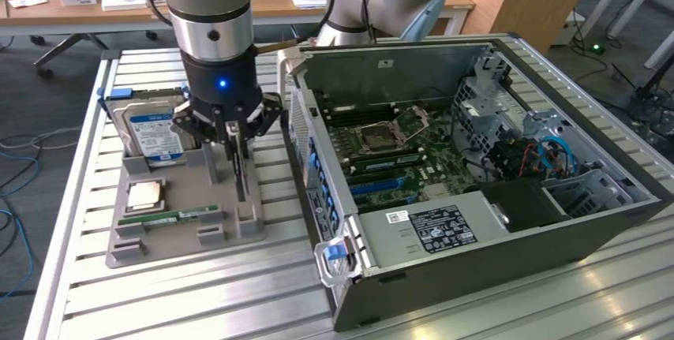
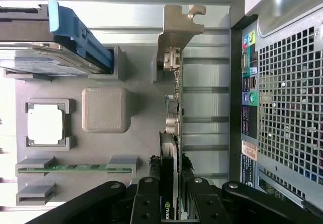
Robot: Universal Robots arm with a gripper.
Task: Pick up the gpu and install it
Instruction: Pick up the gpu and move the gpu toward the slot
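Observation:
The gpu (image 1: 241, 178) is a thin dark card held on edge above a grey holder (image 1: 179, 186), right beside the open computer case (image 1: 589, 222). My gripper (image 1: 234, 149) reaches straight down over it. In the wrist view the gpu (image 2: 174, 113) runs away from me, ending in its pale metal bracket (image 2: 177, 30). My gripper (image 2: 171, 199) has one black finger (image 2: 149, 196) pressed on each side of the card's near end, so it is shut on it. The card's lower edge is clear of the holder.
On the holder rest a silver hard drive (image 1: 153, 127) with a blue clip, a square processor (image 1: 144, 192) and a green memory stick (image 1: 169, 218). The case lies open with its motherboard (image 1: 390, 158) exposed; its perforated rear panel (image 2: 287, 98) is close beside the card. A second arm stands behind.

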